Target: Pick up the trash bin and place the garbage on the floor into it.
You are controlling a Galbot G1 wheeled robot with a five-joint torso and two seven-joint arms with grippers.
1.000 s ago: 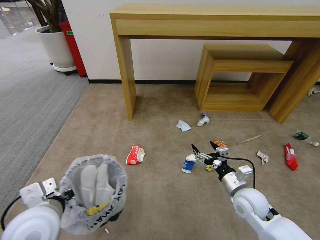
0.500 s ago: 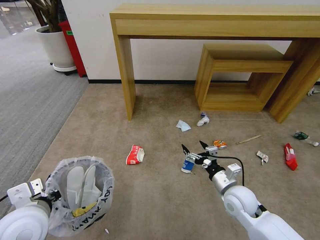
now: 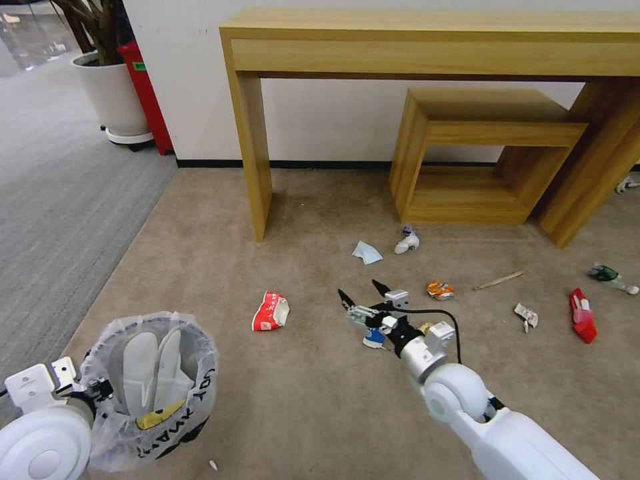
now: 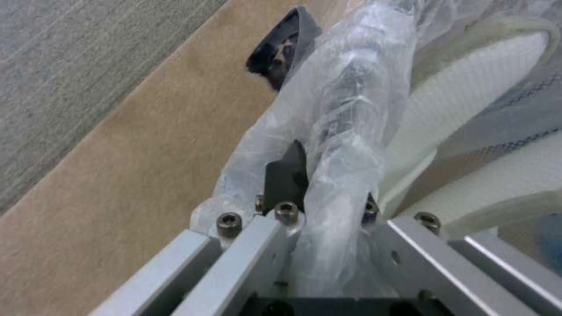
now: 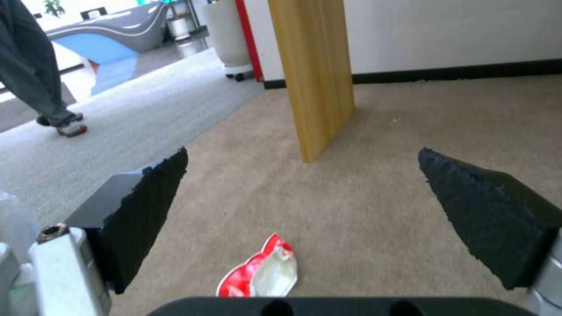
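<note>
Right gripper [image 3: 363, 298] wide open, empty, above blue-white carton [image 3: 373, 338]; left gripper [image 3: 100, 390] clamped on trash bin [image 3: 175, 427] rim.

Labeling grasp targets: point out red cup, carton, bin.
red cup [image 3: 270, 311], head view, middle of the crushed body.
carton [image 3: 373, 339], head view, blue lower part beside the right arm.
bin [image 3: 175, 431], head view, lettered bag wall.

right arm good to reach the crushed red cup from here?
Probably yes. The right claw is open and empty above the carpet, and the crushed red cup lies just to its left on bare floor, with nothing between them. The left claw is busy holding the trash bin.
</note>
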